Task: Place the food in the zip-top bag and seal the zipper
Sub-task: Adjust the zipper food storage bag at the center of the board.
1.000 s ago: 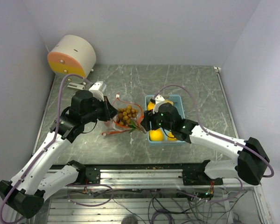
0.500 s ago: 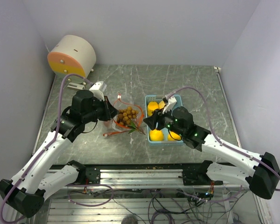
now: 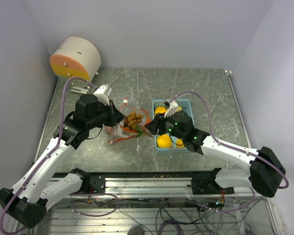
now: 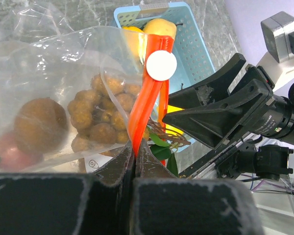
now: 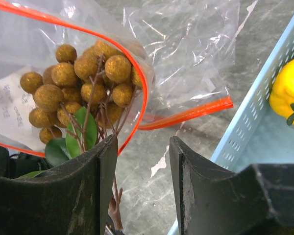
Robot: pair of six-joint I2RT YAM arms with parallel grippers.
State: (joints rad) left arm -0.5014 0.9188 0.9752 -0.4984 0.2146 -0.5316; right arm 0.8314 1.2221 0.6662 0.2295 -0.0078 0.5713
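Our left gripper [image 4: 135, 149] pinched the orange zipper strip [image 4: 143, 100] of the zip-top bag [image 4: 49, 68]. Our right gripper [image 5: 142, 147] stood half-open, empty, by the longan cluster [image 5: 83, 68] in its mouth. Snagged stems [image 5: 116, 205] could drag it out.

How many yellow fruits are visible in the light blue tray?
4 yellow fruits: two at the far edge of the tray, two at its near edge. The right arm covers the middle, so more may be hidden.
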